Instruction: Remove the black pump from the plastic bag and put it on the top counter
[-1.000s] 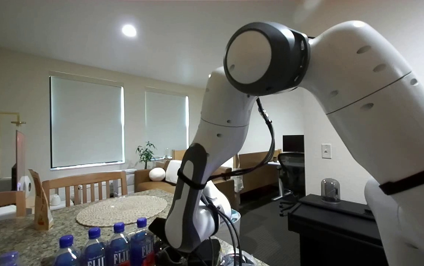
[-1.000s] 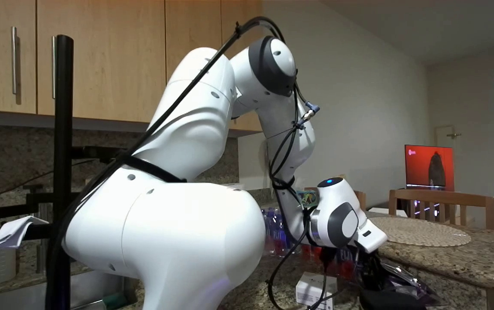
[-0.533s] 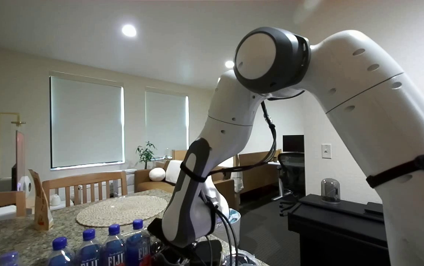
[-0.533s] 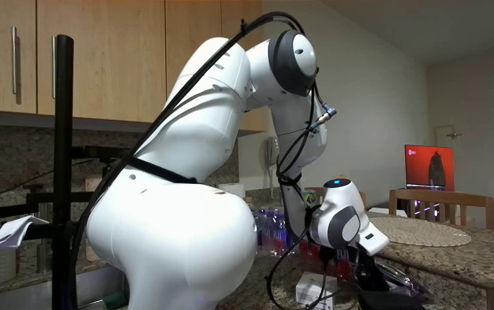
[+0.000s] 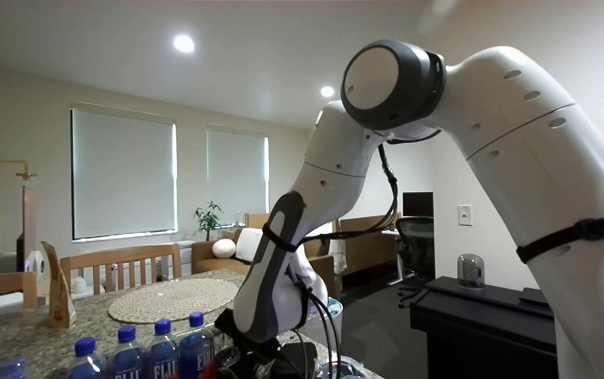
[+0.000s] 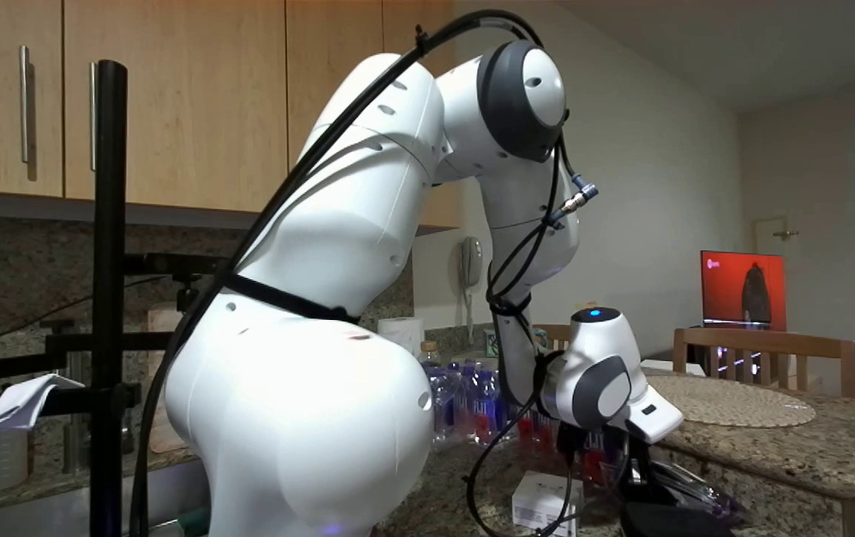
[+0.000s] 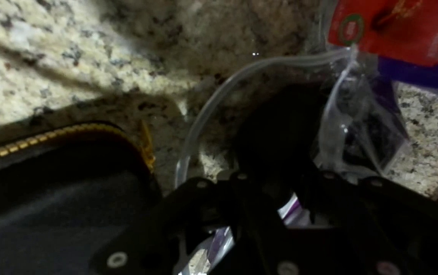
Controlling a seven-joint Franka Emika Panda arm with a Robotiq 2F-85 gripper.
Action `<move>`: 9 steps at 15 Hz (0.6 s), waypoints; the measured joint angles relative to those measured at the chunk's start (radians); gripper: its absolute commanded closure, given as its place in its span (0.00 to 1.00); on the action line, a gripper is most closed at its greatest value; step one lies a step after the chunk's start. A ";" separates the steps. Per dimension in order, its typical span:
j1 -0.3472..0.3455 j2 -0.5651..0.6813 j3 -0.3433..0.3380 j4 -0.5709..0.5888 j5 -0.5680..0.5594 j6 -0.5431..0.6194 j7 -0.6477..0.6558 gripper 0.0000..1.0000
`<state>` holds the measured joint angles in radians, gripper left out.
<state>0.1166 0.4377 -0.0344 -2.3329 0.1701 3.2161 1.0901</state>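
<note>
Blk rounded pump [image 7: 280, 122] at tips of gripper [image 7: 280, 177], w/in curved rim of crinkly clr plastic bag [image 7: 331, 139], speckled granite [image 7: 142, 53] below. Jaws wide/narrow: fairly narrow. Blk case [image 7: 73, 214] adj., brassy zip [image 7: 43, 138].

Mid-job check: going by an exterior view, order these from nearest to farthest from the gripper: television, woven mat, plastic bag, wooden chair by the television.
In an exterior view:
1. Plastic bag: low, in front of the raised counter.
2. Woven mat: on that counter's top.
3. Wooden chair: beyond the counter.
4. Television: behind the chair.
</note>
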 measured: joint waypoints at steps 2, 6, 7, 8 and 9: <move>-0.021 -0.013 0.012 0.000 0.001 -0.036 -0.020 0.93; -0.060 -0.039 0.038 0.000 0.015 -0.103 -0.074 0.89; -0.069 -0.047 0.044 0.000 0.023 -0.119 -0.090 0.89; -0.075 -0.055 0.050 0.000 0.030 -0.135 -0.107 0.89; -0.081 -0.064 0.054 0.000 0.037 -0.158 -0.125 0.90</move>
<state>0.0355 0.3738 0.0200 -2.3327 0.2068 3.0583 0.9649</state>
